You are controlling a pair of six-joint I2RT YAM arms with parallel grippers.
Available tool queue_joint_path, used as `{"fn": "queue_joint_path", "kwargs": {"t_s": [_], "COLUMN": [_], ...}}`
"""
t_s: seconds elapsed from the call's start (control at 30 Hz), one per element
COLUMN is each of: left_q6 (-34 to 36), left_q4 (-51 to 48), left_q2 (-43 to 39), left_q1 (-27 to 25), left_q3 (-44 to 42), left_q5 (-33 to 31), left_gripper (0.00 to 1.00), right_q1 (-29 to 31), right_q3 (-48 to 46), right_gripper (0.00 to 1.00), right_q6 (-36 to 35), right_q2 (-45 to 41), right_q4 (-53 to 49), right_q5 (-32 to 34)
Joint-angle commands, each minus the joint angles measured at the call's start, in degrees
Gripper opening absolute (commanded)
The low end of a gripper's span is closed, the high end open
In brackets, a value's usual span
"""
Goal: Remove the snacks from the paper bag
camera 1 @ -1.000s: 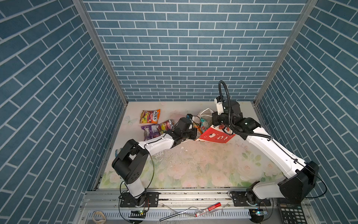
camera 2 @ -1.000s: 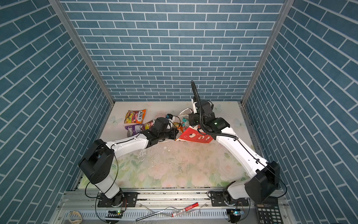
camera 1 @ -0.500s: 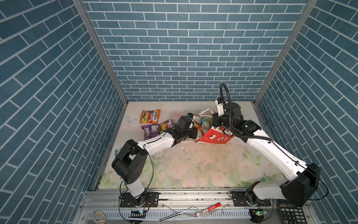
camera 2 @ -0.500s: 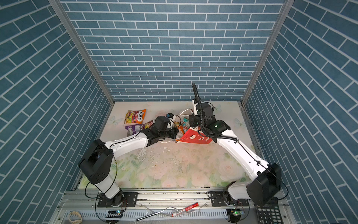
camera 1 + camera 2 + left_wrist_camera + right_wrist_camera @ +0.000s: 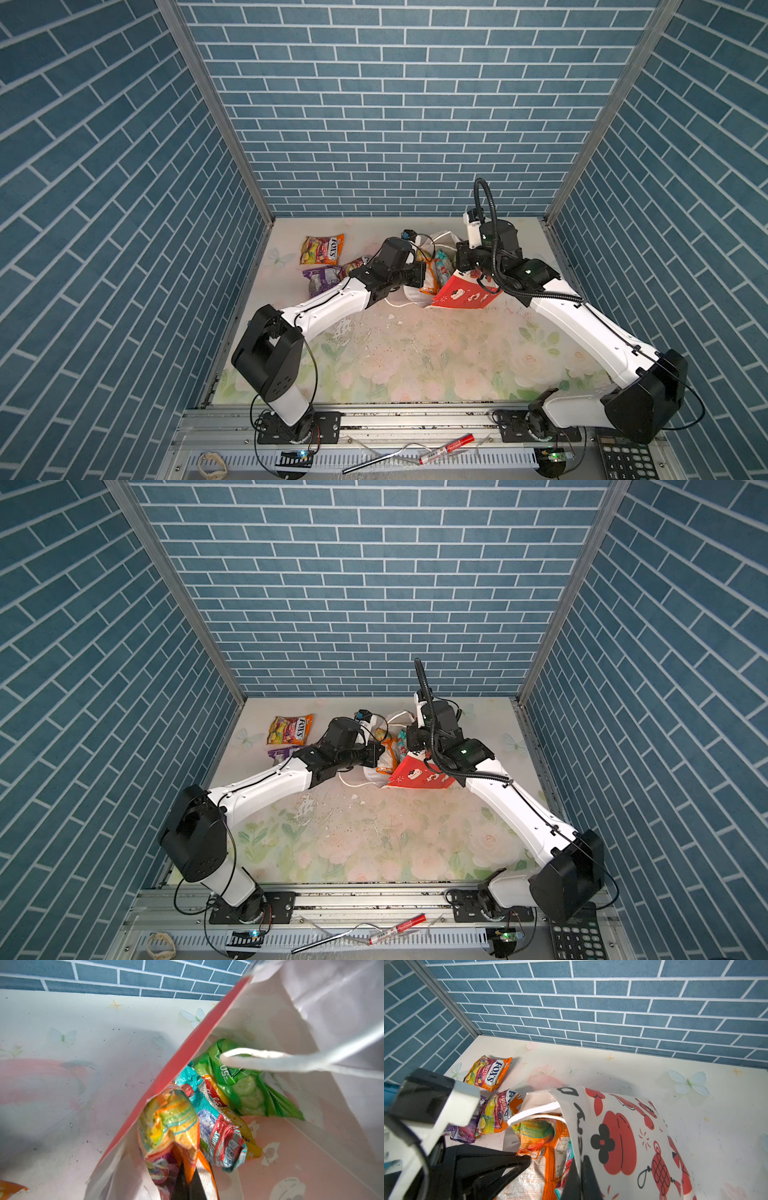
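Observation:
The paper bag (image 5: 461,296), its red side to the front, is at the back of the table, mouth toward the left arm. My right gripper (image 5: 579,1169) is shut on the bag's white printed face (image 5: 623,1136) at the rim. Inside the mouth, my left gripper (image 5: 188,1180) is shut on an orange Fox's candy bag (image 5: 168,1126). Deeper in lie a teal packet (image 5: 220,1138), a yellow bag (image 5: 249,1140) and a green chip bag (image 5: 245,1084). A white cord handle (image 5: 270,1059) crosses the opening. In both top views the two grippers (image 5: 424,274) (image 5: 411,746) meet at the mouth.
Two Fox's bags (image 5: 488,1072) (image 5: 498,1111) and a purple packet (image 5: 467,1130) lie on the table left of the paper bag. Blue brick walls close three sides. A red marker (image 5: 446,444) and a calculator (image 5: 625,457) lie on the front rail.
The right wrist has stayed nearly still with the bag's rim, and the bag's red side lies about where it was. The left gripper stays at the mouth.

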Motion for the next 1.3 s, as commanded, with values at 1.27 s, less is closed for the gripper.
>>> {"fn": "queue_joint_path", "kwargs": {"t_s": [1.27], "left_q6": [0.9], "left_q4": [-2.4], "left_q2": [-6.3], "left_q1": [-0.1], "left_q3": [4.1], "left_q5": [-3.1], "left_gripper": [0.00], "right_q1": [-1.0], "right_q3": [-19.7], "right_gripper": [0.00], "right_q6": [-8.5], "right_q2": [-11.1], "right_q4": [17.8], "right_q5": [4.2]}}
